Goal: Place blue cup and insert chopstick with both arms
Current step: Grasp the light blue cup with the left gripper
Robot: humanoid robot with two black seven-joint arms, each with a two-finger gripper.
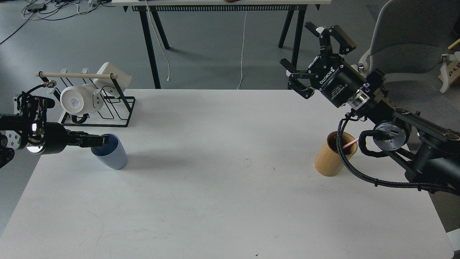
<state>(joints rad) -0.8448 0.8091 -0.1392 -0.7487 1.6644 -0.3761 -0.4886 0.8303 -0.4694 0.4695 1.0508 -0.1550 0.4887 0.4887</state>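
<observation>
Left to right, as you see it from the head cam.

Far left: your left gripper (pixel 100 140) comes in low and horizontal, fingers pinched on the near rim of the blue cup (pixel 109 151). One finger looks to sit inside the rim, the other outside. That reads as a wall grip, chosen so the cup can be carried without blocking its mouth. The cup sits upright by the arm, at the left side of the table (pixel 222 201), just in front of the mug rack (pixel 104 108). It isn't lifted or tipped; its base is fully down.

The rack holds white mugs (pixel 77 100) under a wooden rod (pixel 77 75). Not task items, but close behind the cup, so pull away from them when you move it.

Centre of the table is bare. That is the likely drop spot, reachable by both arms.

Right: the chopstick (pixel 350 144) stands slanted in the tan wooden cylinder (pixel 332 158), pink tip poking over the rim, partly hidden by the arm cable. Well apart from the cup.

Your right gripper (pixel 316 61) is raised above and behind the cylinder, fingers spread wide, holding nothing. It looks parked, waiting for the cup to land first.

Judged stage: early, cup placement not done.
</observation>
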